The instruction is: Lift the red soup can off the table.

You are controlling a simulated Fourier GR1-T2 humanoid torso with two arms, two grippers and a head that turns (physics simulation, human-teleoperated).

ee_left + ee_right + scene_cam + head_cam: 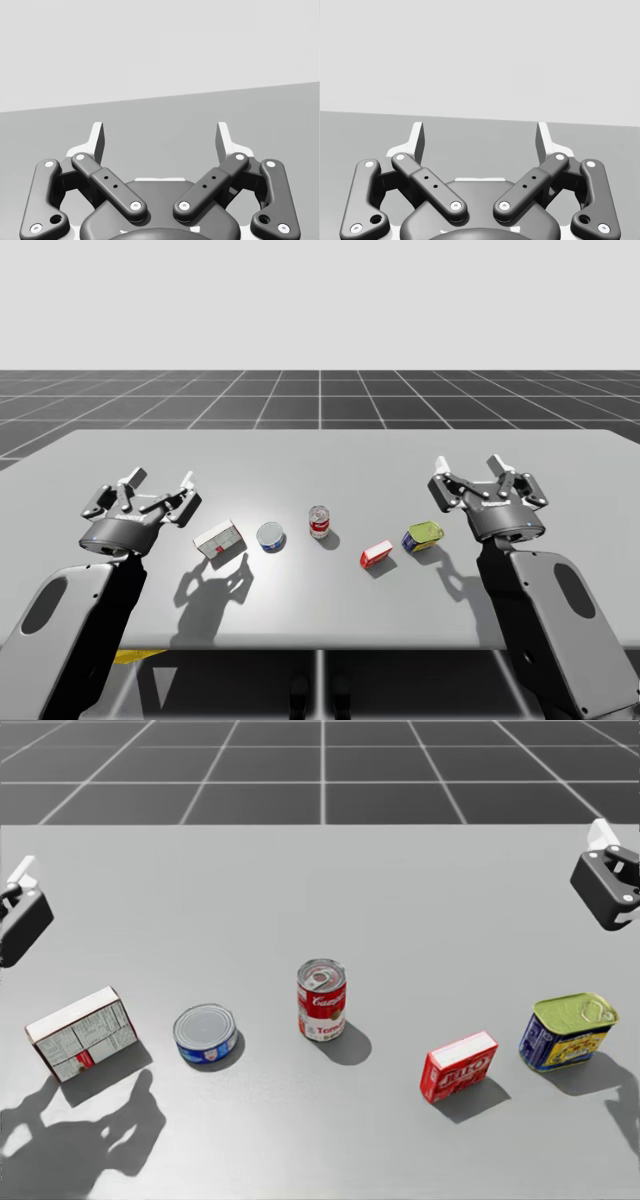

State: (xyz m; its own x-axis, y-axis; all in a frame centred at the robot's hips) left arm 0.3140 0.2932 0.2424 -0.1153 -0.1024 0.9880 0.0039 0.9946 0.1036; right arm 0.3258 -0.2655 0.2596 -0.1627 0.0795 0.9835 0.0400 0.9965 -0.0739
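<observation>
Near the middle of the smooth grey surface [320, 890] the red soup can [322, 1000] stands upright, a metal cylinder with a red-and-white label and a silvery lid, well apart from both grippers. Four other things share its row: one white cardboard box [82, 1033], one flat blue round tin [205, 1033], one small red box [459, 1066] and one blue rectangular tin [566, 1031] with a yellow-green lid. My left gripper [160, 480] and right gripper [468, 465] hover at either end, fingers spread wide around nothing.

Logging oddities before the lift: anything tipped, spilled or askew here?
Nothing stands out. The red soup can stands upright, touching nothing, with no spill. The left pincer and right pincer are open, out at the sides.
</observation>
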